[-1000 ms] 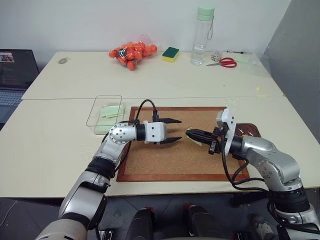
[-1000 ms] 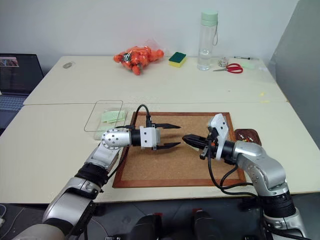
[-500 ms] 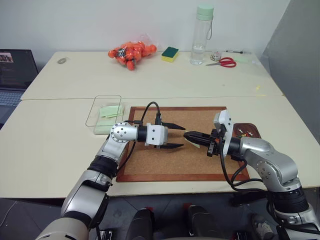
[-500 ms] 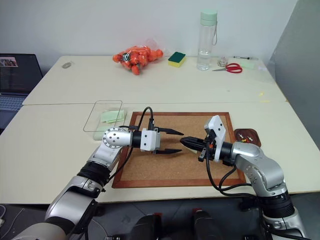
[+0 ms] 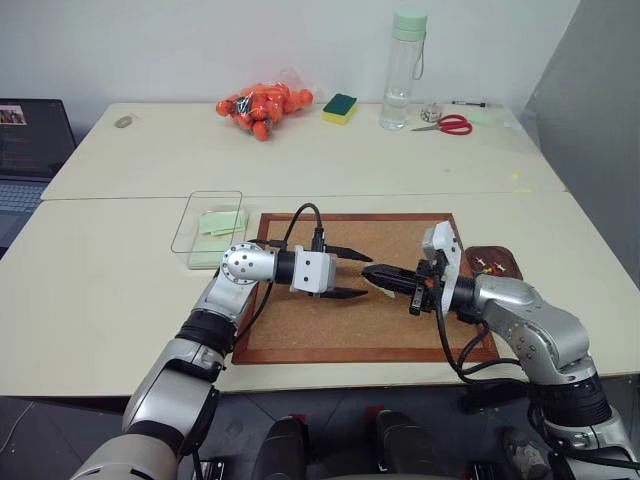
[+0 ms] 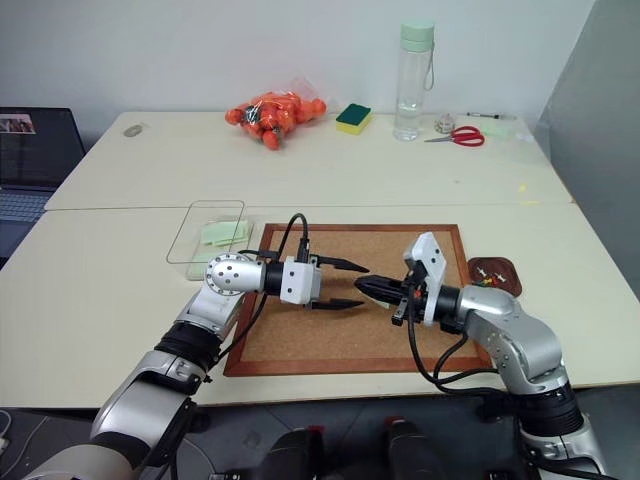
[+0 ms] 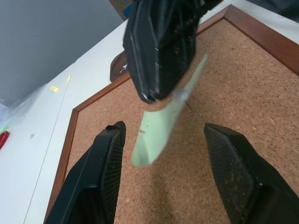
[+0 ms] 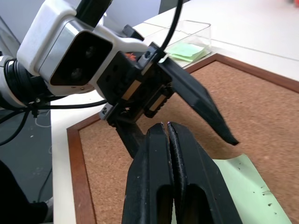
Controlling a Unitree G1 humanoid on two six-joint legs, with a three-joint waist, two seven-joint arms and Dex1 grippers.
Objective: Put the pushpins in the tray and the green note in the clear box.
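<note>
- We hold the pale green square paper note (image 7: 163, 122) in our right gripper (image 6: 367, 288), whose two black fingers are pressed flat together on one edge of the slip, so the paper hangs free above the wood-framed corkboard (image 5: 300, 330) rather than lying on it.
- We point that gripper toward the middle of the board, which puts the note's loose edge out where the other arm can reach it.
- Our left gripper (image 5: 352, 272) faces it from the opposite side with its fingers spread, one on each side of the hanging paper and touching nothing yet; this looks like a hand-over in the making.
- We judge the pass makes sense because the transparent shallow plastic box (image 5: 208, 228) sits just beyond the corkboard's left corner, on the left arm's side; a pale green slip already lies inside it.
- The small glossy reddish-brown dish (image 6: 494, 271) rests just off the board's right edge, close to the right arm, with a few pushpins (image 5: 488, 266) in it, but that part of the job doesn't seem done yet.
- Next, the left fingers need to close on the free edge before the right ones let go, or the light paper may flutter down.
</note>
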